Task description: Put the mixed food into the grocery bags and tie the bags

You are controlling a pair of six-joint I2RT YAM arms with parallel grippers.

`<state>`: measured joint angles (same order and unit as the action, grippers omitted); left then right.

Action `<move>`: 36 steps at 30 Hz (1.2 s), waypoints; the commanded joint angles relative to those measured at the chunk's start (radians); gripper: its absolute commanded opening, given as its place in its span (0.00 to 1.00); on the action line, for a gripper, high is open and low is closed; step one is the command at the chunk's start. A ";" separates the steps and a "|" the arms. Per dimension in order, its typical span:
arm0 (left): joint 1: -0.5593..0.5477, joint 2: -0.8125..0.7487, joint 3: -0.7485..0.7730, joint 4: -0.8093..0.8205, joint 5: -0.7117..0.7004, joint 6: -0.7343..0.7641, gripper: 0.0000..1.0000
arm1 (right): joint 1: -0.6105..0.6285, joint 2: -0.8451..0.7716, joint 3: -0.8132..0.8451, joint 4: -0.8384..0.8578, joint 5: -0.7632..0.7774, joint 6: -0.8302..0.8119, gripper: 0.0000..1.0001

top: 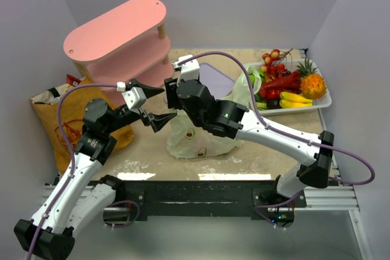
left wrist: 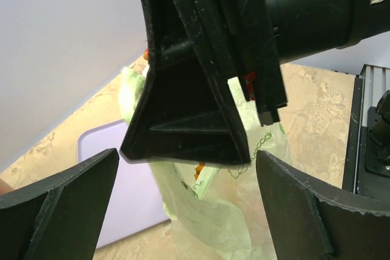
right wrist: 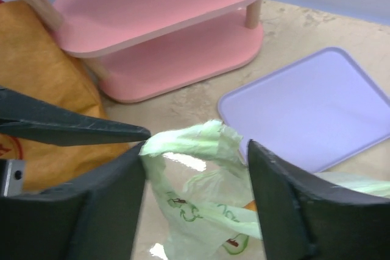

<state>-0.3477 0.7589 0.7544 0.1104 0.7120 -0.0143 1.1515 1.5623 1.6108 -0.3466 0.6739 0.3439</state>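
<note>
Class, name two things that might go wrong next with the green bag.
1. The left pincer and right pincer crowd together by the plastic bag, so they may collide.
2. The thin handle lies loose inside the open right pincer; it might slip out or tear when pulled.

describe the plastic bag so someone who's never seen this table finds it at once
Start at the pink shelf at the back left of the table. In front of it to the right, near a flat lavender tray, sits a pale-green plastic bag. It is thin, crinkly and translucent, unlike the stiff mustard-yellow paper bag at far left.
</note>
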 commanded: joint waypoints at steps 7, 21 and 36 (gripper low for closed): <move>0.006 0.017 -0.012 0.095 0.035 -0.047 1.00 | -0.027 -0.068 -0.026 0.119 -0.069 -0.126 0.10; -0.002 0.247 -0.058 0.724 0.219 -0.455 0.99 | -0.364 -0.248 -0.201 0.212 -1.046 -0.191 0.00; -0.080 0.402 -0.049 0.838 0.164 -0.452 0.91 | -0.406 -0.217 -0.207 0.213 -1.157 -0.158 0.00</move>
<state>-0.3893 1.1313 0.6949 0.8619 0.8902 -0.4576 0.7498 1.3418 1.4006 -0.1852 -0.4427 0.1745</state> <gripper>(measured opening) 0.929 0.011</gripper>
